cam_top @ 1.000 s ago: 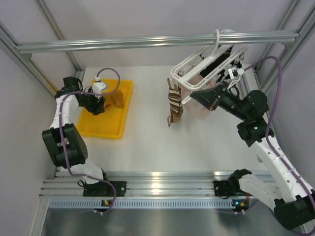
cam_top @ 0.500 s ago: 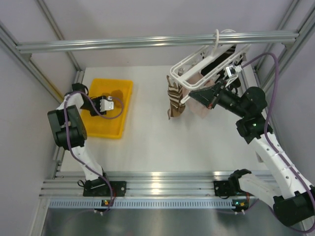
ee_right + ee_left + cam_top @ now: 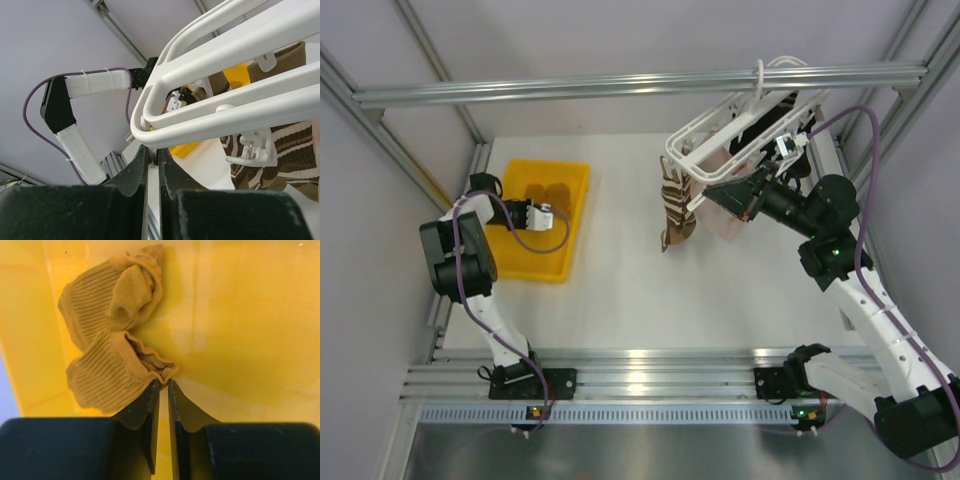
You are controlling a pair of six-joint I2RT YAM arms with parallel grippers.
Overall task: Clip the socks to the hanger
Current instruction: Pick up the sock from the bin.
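1. Jaws of the left gripper (image 3: 160, 385) stand almost together, with only a thin slit between them. The slit shows bare yellow plastic, and nothing is seen pinched.
2. Its tips sit at the cuff edge of the mustard sock (image 3: 102, 375), and 1 finger overlaps the ribbed fabric in the wrist view. Whether the tips touch the fabric cannot be told.
3. That mustard sock lies crumpled in 2 lumps on the floor of the tray (image 3: 240, 315), close to 1 wall. Whether this is 1 sock or 2 cannot be told.
4. On the right gripper (image 3: 151, 151) the jaws are likewise nearly closed, leaving a dark slit. The tips lie right under a rounded corner of the hanger (image 3: 240, 45). Whether they grip anything there cannot be told.
5. The hanger hangs by its hook (image 3: 760, 75) from the bar (image 3: 620, 85), toward the right side of the cell, with its frame tilted.
6. A striped sock (image 3: 672, 205) dangles from the hanger's left end, above the table (image 3: 620, 290). In the right wrist view a white clip (image 3: 255, 150) hangs in front of its stripes.
7. A pink sock (image 3: 730, 222) hangs below the frame, just beside the right gripper. A dark sock (image 3: 760, 125) shows under the frame's far part.
8. The tray sits on the table's left side, well apart from the hanger.
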